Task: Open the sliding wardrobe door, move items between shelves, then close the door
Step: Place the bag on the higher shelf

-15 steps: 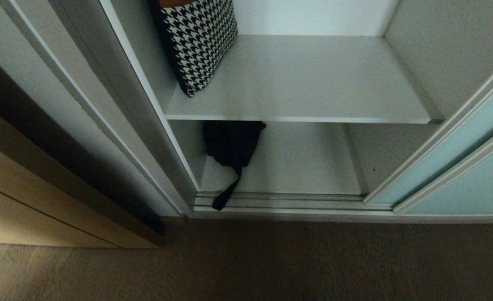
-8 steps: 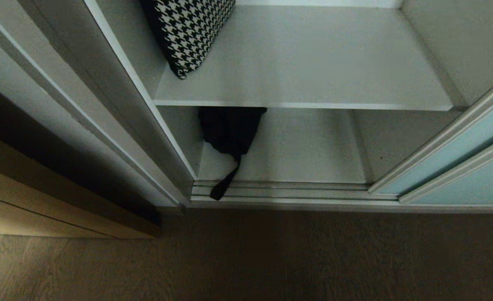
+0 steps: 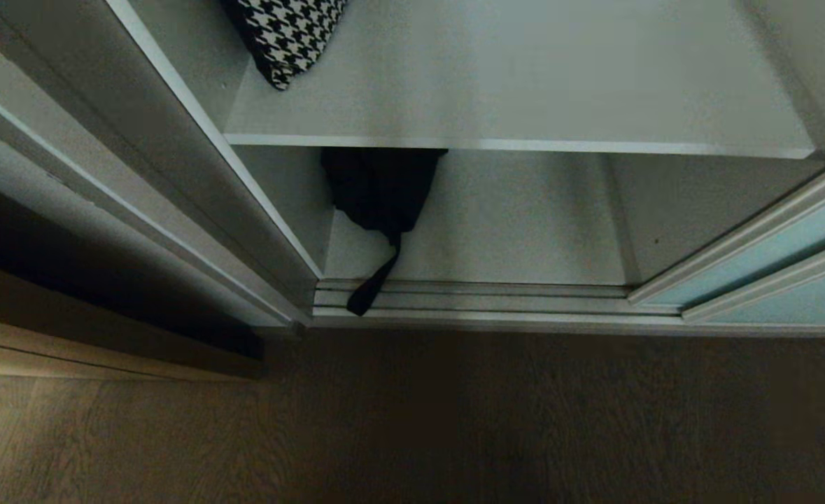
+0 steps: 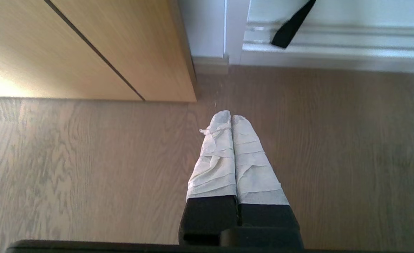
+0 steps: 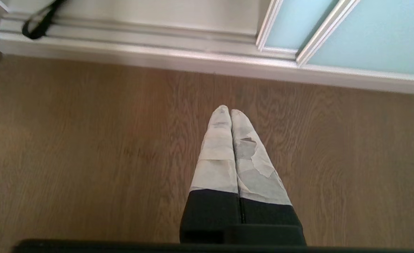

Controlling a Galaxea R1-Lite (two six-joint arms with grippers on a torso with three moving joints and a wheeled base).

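Since a second ago our view has tipped down; things themselves unmoved. Door [image 3: 769, 255]: slid open, at right. Garment [image 3: 378, 192]: bottom shelf [image 3: 510, 238], strap over the track. Left gripper [image 4: 230, 119], right gripper [image 5: 226, 109]: pressed closed, empty, above floor. Step: moving items. Next: reach low to the garment.

The door [image 3: 769, 245] stands slid to the right, leaving the wardrobe open. A cushion [image 3: 283, 31] sits at the left of the upper shelf [image 3: 524, 84]. Below it, a garment [image 3: 381, 189] lies at the left of the bottom shelf [image 3: 510, 224], its strap [image 3: 370, 287] trailing forward across the track [image 3: 489, 301]. A cabinet [image 3: 69, 350] stands left of the wardrobe.
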